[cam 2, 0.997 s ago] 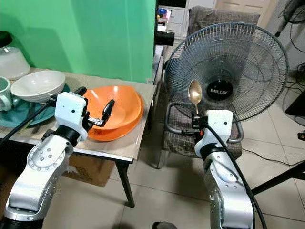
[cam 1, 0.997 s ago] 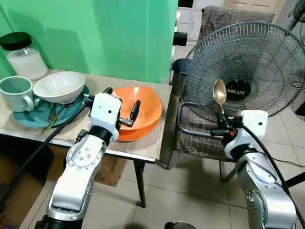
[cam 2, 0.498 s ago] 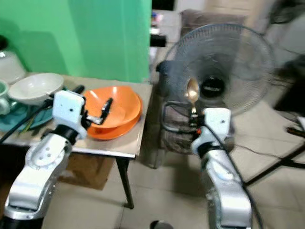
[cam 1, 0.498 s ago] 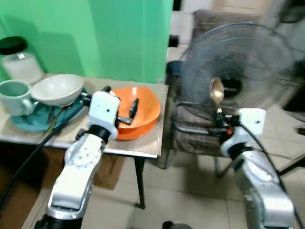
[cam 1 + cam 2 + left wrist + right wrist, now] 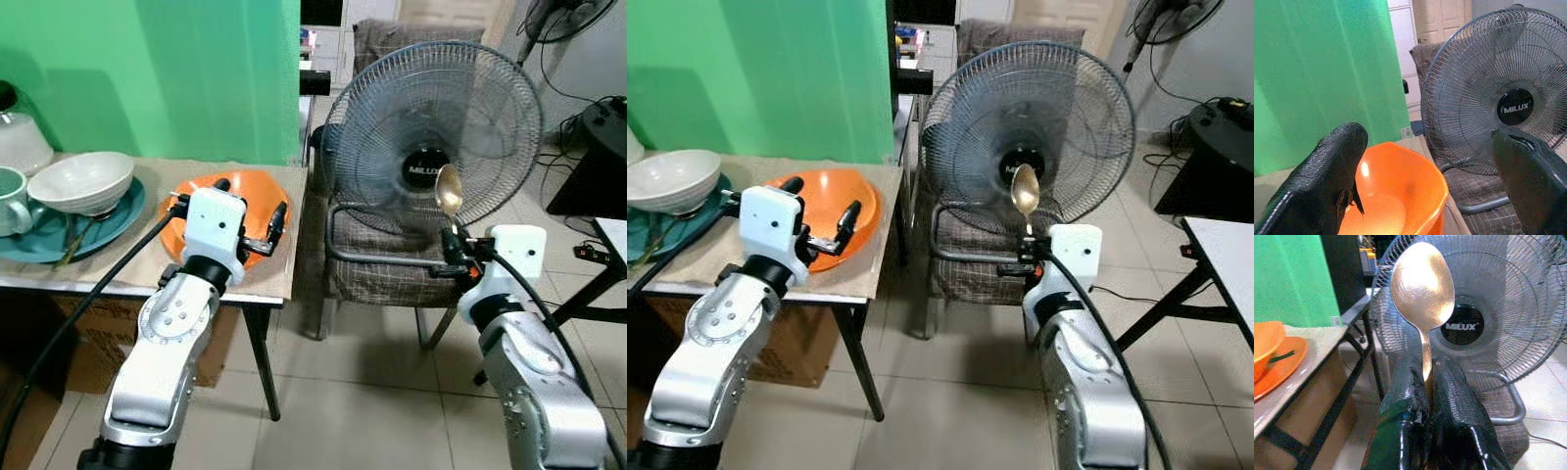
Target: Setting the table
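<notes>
The right arm is bent up in front of the robot. Its right pincer [image 5: 452,241] is pinched tight on the handle of a gold spoon [image 5: 450,190]. The spoon stands straight up, with its round end at the top, in the air in front of a big grey fan [image 5: 432,138]. The fan sits on a chair [image 5: 377,269] with a checked seat, just beside the bench [image 5: 257,284]. In the right wrist view the two black fingers [image 5: 1449,396] squeeze the thin handle between them.

The left arm is also bent up, with its white wrist over the near edge of the bench. The left pincer [image 5: 251,211] is spread wide and holds nothing. It hangs just above an orange bowl [image 5: 239,193] that sits on the bench near the corner. In the left wrist view the bowl [image 5: 1396,193] shows between the two black fingers [image 5: 1320,183].

Farther along the bench, a white bowl [image 5: 80,180] rests on a teal plate [image 5: 39,235]. A pale green mug [image 5: 10,200] stands beside it.
</notes>
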{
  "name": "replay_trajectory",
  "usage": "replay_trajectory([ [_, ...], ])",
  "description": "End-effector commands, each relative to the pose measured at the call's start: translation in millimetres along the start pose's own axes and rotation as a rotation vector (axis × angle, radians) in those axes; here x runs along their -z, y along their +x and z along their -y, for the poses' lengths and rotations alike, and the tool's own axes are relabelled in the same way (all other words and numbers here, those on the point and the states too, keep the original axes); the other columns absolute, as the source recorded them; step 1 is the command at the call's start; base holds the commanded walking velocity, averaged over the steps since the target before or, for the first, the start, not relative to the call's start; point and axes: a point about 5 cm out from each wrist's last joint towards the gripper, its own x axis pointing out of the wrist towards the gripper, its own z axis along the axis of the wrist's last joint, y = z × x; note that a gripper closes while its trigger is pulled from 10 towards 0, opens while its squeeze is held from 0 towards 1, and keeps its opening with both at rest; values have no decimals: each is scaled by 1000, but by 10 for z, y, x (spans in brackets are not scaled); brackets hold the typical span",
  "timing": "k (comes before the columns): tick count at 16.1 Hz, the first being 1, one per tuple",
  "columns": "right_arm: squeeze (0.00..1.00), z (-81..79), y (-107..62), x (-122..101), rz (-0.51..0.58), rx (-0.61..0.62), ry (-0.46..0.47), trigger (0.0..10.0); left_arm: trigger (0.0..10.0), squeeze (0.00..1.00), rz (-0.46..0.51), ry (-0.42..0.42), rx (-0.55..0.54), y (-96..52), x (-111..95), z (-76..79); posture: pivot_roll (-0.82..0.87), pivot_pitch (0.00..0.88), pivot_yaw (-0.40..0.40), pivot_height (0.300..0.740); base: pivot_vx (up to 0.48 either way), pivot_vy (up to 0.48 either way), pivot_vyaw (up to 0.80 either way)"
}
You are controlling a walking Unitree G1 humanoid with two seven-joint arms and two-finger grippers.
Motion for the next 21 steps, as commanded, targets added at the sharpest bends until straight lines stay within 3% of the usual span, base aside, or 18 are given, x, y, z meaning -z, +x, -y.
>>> replay_trajectory([
  [1, 0, -16, 10, -57, 18, -7, 6, 10000, 10000, 0, 8, -5, 3, 12, -30, -9, 8, 0, -16, 740, 0, 0, -800],
  [6, 0, -4, 20, -61, 10, 7, 15, 10000, 10000, 0, 15, -27, -7, 28, -36, -39, 6, 0, -18, 740, 0, 0, -800],
  [14, 0, -14, 58, -79, 10, -3, 15, 10000, 10000, 0, 17, -39, -26, 28, -38, -90, 7, 0, -31, 740, 329, 0, -767],
  [21, 0, -20, 62, -112, 29, -1, 15, 10000, 10000, 0, 18, -43, -15, 47, -39, -94, -2, 0, -21, 740, 352, 0, 0],
])
